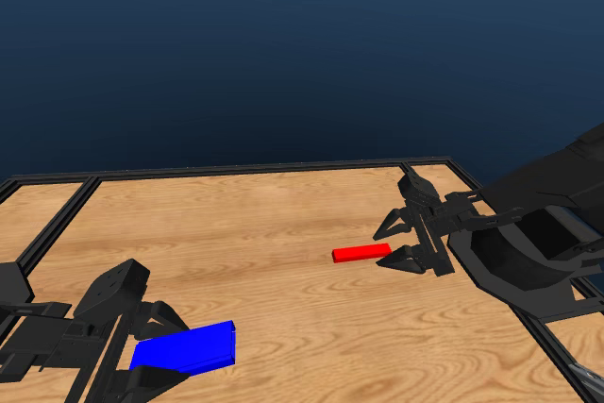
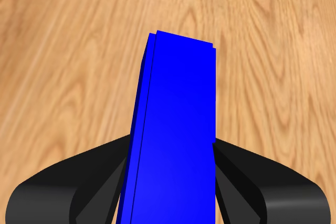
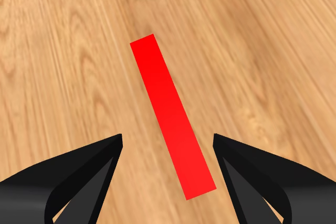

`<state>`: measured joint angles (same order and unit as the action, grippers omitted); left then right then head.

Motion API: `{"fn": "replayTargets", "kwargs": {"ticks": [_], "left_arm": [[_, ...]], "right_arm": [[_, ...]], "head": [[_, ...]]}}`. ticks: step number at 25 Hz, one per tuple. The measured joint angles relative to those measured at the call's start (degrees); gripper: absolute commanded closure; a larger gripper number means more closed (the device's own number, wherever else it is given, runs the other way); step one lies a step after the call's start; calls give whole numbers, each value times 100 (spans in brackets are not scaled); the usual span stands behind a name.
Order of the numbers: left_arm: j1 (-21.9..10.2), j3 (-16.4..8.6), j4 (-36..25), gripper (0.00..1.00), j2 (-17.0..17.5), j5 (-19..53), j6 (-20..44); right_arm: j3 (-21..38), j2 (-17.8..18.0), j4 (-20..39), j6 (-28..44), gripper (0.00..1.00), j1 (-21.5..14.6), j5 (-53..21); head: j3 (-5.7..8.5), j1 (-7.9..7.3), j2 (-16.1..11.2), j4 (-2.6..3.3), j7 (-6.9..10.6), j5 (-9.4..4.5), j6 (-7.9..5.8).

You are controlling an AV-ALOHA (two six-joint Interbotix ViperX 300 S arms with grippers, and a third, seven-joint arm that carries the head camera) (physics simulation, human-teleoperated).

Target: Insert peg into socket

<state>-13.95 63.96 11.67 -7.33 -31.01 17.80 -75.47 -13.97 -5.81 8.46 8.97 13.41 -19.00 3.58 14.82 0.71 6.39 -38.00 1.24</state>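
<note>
Left hand (image 1: 151,351) clamps socket (image 1: 184,347); right hand (image 1: 401,241) spread around peg (image 1: 361,253).

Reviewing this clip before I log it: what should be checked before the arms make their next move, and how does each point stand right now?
1. Socket sits between the left gripper jaws: ok; in the left wrist view both jaws press its sides.
2. Socket lifted off the table: cannot tell.
3. Peg lies between the right gripper jaws: ok, near end inside the gap.
4. Right jaws shut on the peg: not ok, wood shows on both sides.
5. Peg lined up with the jaws: not ok, it lies skewed across the gap.
6. Peg and socket aligned for insertion: not ok, far apart in the head view.
</note>
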Motion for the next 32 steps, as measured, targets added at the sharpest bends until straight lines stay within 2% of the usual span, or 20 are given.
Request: {"fn": "replayTargets", "kwargs": {"ticks": [3,4,5,10,14,17,20,24,27,32], "left_arm": [[10,-2,-34,100,-9,-15,31],[15,-4,-49,100,-10,-24,49],[20,-5,-63,100,-12,-32,71],[38,-5,-117,100,-29,-78,174],[36,-5,-105,100,-30,-104,207],[41,-22,-13,100,54,-92,100],[18,-11,145,100,335,-128,-88],[-69,91,341,100,907,-276,-495],[-172,144,579,100,1168,-493,-863],[-352,167,823,100,1379,-657,-1302]], "right_arm": [[1,200,54,70,0,40,84],[6,288,69,103,35,46,118],[18,389,86,120,100,46,149],[114,651,128,-143,100,80,207],[257,534,20,-234,100,-32,230],[500,247,-29,-236,100,-253,140],[842,-153,-6,-264,100,-506,-70],[1345,-348,111,-234,100,-807,-618],[1732,-369,265,-100,100,-995,-1109],[2425,-235,661,334,100,-1333,-1970]], "head": [[48,-9,-90,-5,-8,-27,10],[60,-12,-112,-6,-9,-38,12],[72,-15,-131,-7,-12,-49,14],[92,-32,-161,-12,-20,-115,27],[62,-50,-91,-21,-58,-160,48],[-51,-59,103,-26,-83,-167,64],[-189,-62,312,-32,-105,-171,95],[-337,-92,516,-55,-145,-181,163],[-390,-149,577,-86,-196,-190,225],[-406,-264,583,-135,-315,-221,305]]}}
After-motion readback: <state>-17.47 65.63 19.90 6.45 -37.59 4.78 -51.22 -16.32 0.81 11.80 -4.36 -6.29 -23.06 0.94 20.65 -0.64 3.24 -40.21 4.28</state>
